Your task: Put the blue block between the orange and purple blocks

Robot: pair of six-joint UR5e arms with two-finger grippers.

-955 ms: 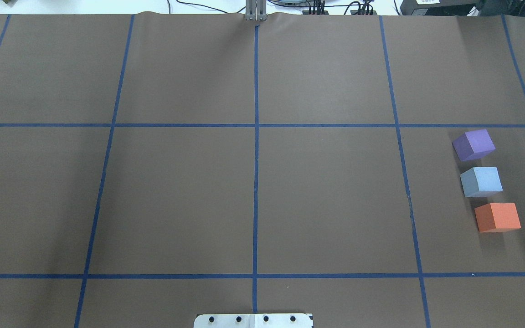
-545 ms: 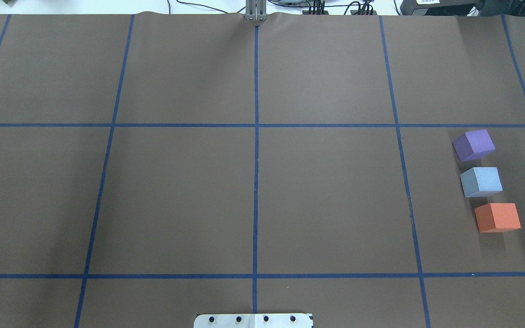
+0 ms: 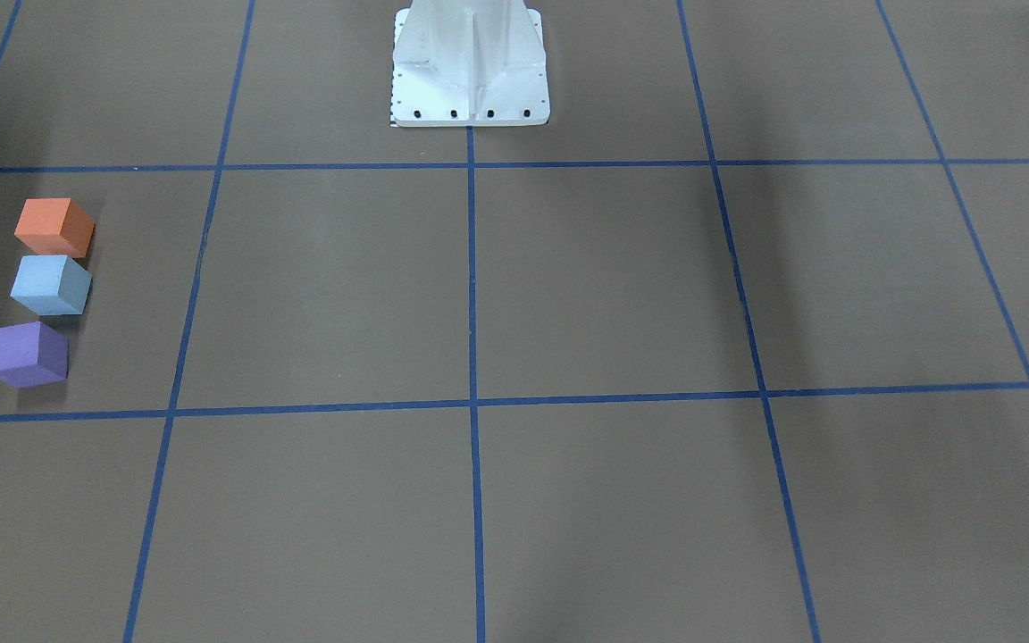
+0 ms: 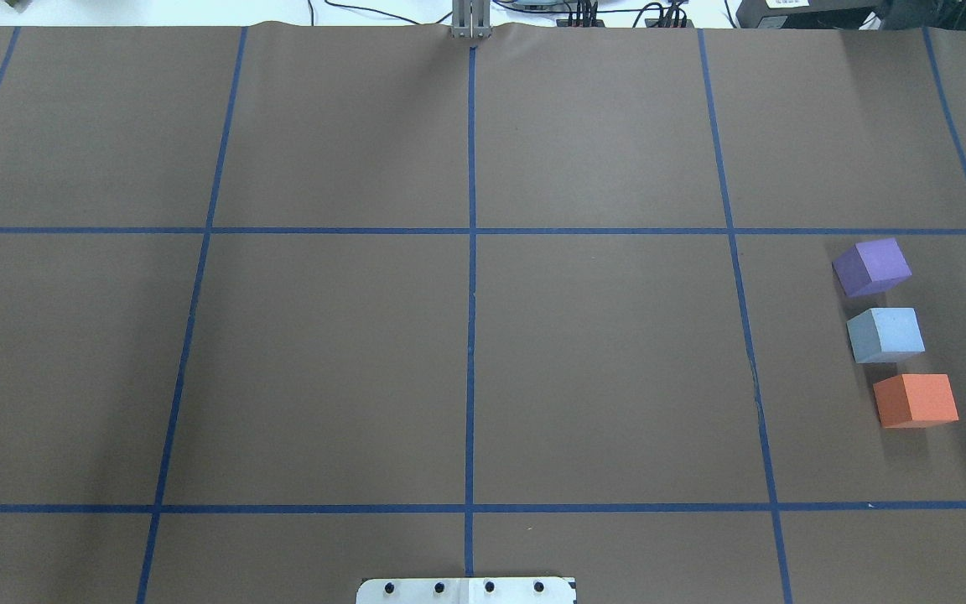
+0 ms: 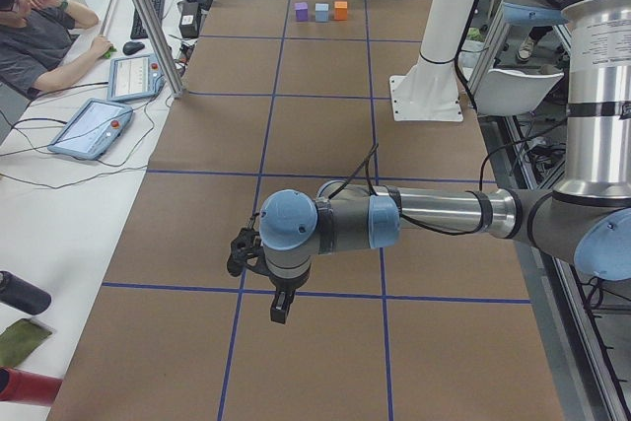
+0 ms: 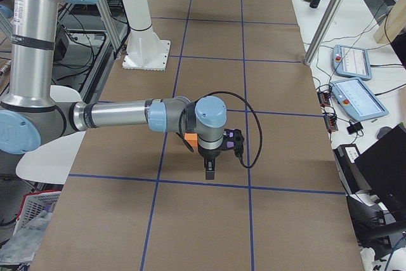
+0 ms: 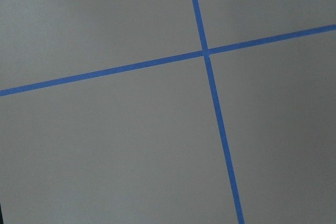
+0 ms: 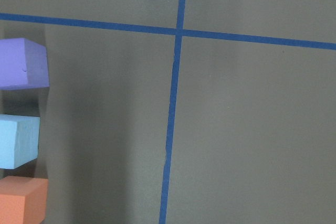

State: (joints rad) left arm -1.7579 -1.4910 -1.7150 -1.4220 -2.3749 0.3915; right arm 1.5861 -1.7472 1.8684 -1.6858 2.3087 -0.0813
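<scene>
Nothing has moved: the blue block [image 4: 885,334] sits between orange block [image 4: 916,400] and purple block [image 4: 871,267], job seemingly done, so left gripper [image 5: 280,309] and right gripper [image 6: 210,170] hover clear, whether parted or closed impossible to tell.

Brown table [image 4: 324,361] — purple block [image 4: 871,267], blue block [image 4: 885,335], orange block [image 4: 916,400]

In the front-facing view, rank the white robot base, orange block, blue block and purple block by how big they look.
1. white robot base, clearly largest.
2. purple block, blue block, orange block: alike; purple's slight edge may be nearness.
</scene>
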